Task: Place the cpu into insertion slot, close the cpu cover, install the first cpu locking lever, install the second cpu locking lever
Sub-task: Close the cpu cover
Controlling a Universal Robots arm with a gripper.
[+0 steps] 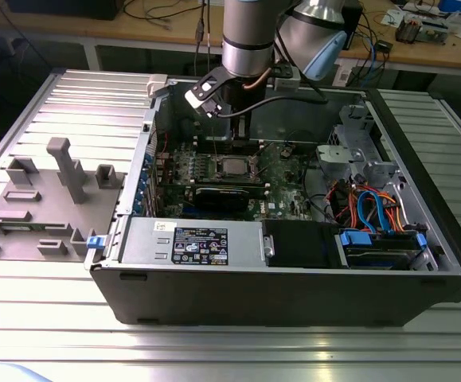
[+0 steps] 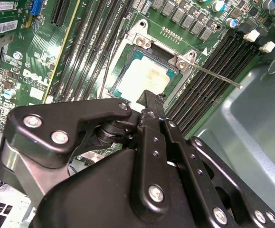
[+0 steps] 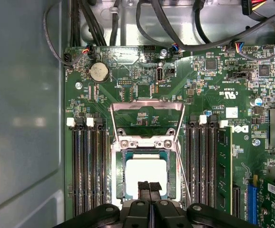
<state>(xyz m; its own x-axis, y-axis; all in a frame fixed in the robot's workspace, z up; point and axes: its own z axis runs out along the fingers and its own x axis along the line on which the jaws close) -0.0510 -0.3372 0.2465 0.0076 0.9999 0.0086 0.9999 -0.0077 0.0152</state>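
One chip, already in: the cpu (image 3: 146, 173) lies flat in the insertion slot (image 3: 119, 176), right under the pincer (image 3: 149, 186) tips and just ahead of them. Pincer is pressed together with nothing pinched. Its tips sit over the cpu's near edge; I can't tell from either wrist view whether they touch it or hover just above.

The cpu cover (image 3: 146, 103) is flipped open on the far side of the slot from the pincer, with board showing through its window. A thin locking lever (image 2: 218, 78) sticks out free to one side of the slot, unlatched.

My read: this is the tail of placement, a seating check. Cover and levers are not yet done.

To do it well:
- Push lightly and straight down, with no sideways shove.
- The chip should sit level inside the socket walls on all four sides. A corner riding the wall probably risks the contacts underneath.
- Keep the closed tips clear of the lever rod and the cover hinge.

Outward: memory slots (image 3: 87, 166) flank the slot on both sides of the pincer, and green motherboard (image 3: 222, 95) lies beyond. All of it sits inside an open computer case (image 1: 294, 294) on the ribbed metal tabletop (image 1: 214, 342).
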